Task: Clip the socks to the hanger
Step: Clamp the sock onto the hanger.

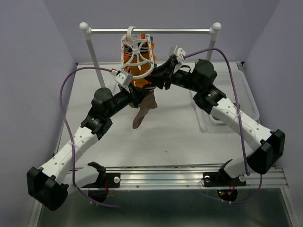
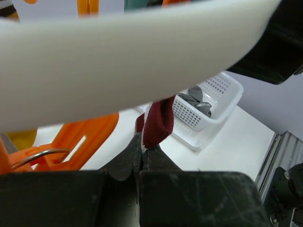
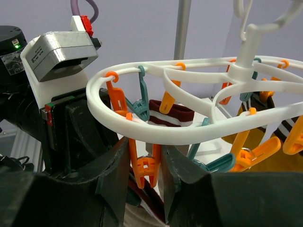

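The white hanger (image 1: pixel 138 47) hangs by its hook from the rail, with mustard-orange socks (image 1: pixel 138 66) clipped on it. A brown sock (image 1: pixel 143 112) with a dark red cuff (image 2: pixel 158 124) dangles below the ring. My left gripper (image 2: pixel 143 142) is shut on that cuff, just under the hanger ring (image 2: pixel 118 56). My right gripper (image 3: pixel 145 146) reaches in from the right under the ring (image 3: pixel 156 135), its fingers pressed on both sides of an orange clip (image 3: pixel 152 163). The clip's lower tips stand apart over the sock's cuff (image 3: pixel 151 201). Another striped cuff (image 3: pixel 171 113) shows behind the ring.
The silver rail (image 1: pixel 151 31) on white posts spans the back of the table. A white basket (image 2: pixel 208 109) holding grey socks stands on the table to the right. More orange and teal clips (image 3: pixel 251 151) hang round the ring. Both arms crowd the space under the hanger.
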Motion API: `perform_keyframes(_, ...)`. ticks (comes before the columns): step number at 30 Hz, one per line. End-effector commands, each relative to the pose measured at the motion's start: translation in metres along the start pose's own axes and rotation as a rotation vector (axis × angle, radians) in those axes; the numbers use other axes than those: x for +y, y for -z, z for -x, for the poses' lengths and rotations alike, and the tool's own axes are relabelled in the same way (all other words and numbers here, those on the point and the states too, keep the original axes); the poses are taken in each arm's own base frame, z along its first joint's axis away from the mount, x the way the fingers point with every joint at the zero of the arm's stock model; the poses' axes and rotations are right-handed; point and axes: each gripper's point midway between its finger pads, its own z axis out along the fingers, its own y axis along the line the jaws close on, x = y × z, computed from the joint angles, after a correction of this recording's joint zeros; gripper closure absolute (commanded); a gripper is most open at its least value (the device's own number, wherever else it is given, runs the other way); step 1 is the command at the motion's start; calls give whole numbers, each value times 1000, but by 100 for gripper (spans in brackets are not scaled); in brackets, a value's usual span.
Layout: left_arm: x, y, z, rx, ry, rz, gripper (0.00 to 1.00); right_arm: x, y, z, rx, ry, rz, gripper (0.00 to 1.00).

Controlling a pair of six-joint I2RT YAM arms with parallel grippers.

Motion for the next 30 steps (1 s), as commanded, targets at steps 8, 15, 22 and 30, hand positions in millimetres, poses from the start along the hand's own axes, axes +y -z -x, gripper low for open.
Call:
perform_keyframes(8,-8,4,25,-56,-49,-45,100,9,7,33,-63,42,152,99)
perform_keyframes(15,-12,4,27,-61,-65,-72,100,12,8,26,-47,37,196,99)
perform_keyframes(22,-17,3,27,-61,-69,-103,100,10,8,25,-45,31,207,99)
perform_keyframes(30,-18,3,30,-67,-61,-106,100,16,10,23,-38,18,239,99)
